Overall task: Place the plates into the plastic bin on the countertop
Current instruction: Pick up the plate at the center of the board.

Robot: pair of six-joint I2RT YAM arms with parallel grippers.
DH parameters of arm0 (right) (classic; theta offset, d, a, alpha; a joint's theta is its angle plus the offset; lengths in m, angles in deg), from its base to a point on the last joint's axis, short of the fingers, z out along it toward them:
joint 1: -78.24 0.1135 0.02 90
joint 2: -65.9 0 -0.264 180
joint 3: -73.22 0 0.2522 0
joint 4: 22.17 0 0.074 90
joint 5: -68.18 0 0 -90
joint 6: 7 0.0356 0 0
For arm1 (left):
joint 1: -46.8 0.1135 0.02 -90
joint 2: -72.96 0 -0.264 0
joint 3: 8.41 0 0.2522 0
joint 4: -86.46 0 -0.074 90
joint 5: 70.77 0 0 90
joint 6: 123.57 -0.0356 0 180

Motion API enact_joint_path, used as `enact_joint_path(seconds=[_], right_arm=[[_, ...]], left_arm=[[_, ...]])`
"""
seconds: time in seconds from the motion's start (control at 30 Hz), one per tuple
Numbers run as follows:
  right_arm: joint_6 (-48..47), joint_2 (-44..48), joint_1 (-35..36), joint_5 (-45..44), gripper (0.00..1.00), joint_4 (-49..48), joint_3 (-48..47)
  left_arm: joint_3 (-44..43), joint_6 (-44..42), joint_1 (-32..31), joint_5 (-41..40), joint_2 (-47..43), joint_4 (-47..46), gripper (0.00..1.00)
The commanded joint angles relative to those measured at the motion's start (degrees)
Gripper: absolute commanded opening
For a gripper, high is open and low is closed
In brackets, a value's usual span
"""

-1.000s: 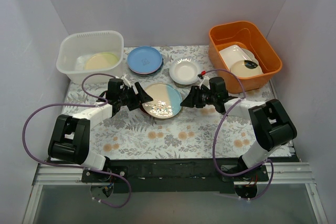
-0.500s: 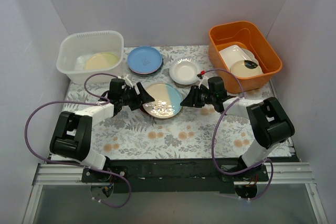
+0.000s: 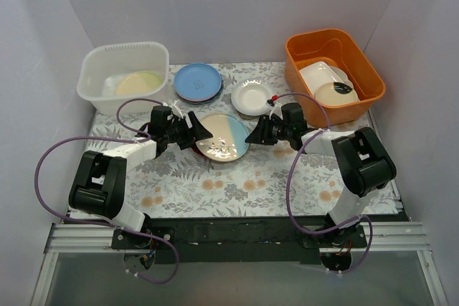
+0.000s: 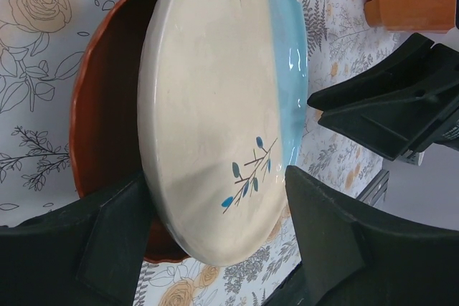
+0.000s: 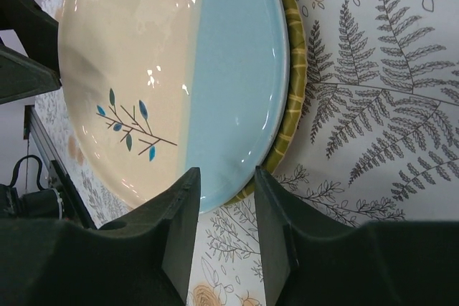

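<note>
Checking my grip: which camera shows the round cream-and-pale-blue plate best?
Right wrist: the cream-and-pale-blue plate fills much of the frame's left half, near rim by the right gripper. Left wrist shows it obliquely, partly cropped; top external shows it small.

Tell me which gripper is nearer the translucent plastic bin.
Left. The left gripper sits at the two-tone plate's left edge, in front and right of the plastic bin; the right gripper is across that plate, farther right.

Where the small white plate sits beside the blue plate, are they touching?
Apart. The top view shows a strip of patterned countertop between the small white plate and the blue plate.
</note>
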Motion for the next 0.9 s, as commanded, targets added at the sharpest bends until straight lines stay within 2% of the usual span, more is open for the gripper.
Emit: enact_joint_path(seconds=[0.0,0.47,0.87], right_arm=[[0.40,-1.19,0.27,0.08,0.43,-2.60,-2.52],[0.92,-1.81,0.45,0.34,0.30,-4.63,-0.23],[1.10,-4.36,1.33,0.43,0.28,-5.77,0.91]], left_arm=[[-0.98,-0.88,-0.29,-0.51,-1.99,0.65,0.70],[0.34,-0.62,-0.29,-0.43,-4.36,0.47,0.63],[1.22,1.14,-1.69,1.68,-1.11,-5.24,0.55]])
